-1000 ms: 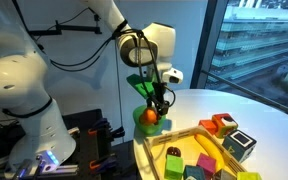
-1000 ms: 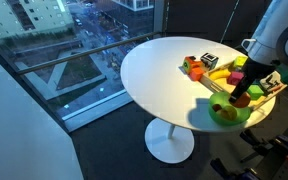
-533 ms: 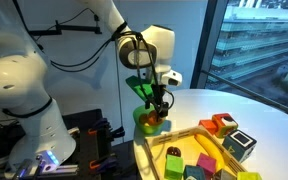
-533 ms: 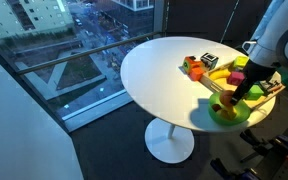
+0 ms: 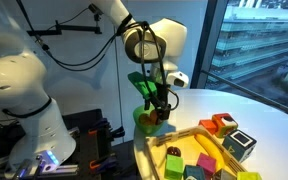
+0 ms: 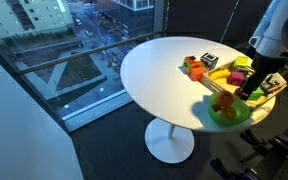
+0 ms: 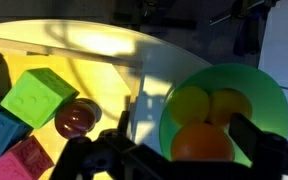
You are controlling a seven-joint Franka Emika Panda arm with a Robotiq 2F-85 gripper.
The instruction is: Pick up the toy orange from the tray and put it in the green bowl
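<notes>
The toy orange lies in the green bowl beside two yellow balls; it also shows in an exterior view. The bowl stands on the white table next to the wooden tray in both exterior views. My gripper is open just above the bowl, its fingers either side of the orange and not touching it. In both exterior views the gripper hangs a little over the bowl.
The tray holds a green block, a dark red ball, and blue and pink blocks. A red-orange toy and a black-and-white cube are on the table outside the tray. The round table's edge is close to the bowl.
The gripper came down with the orange into the bowl, opened and let it go. It has now lifted slightly, and the orange stays in the bowl.
</notes>
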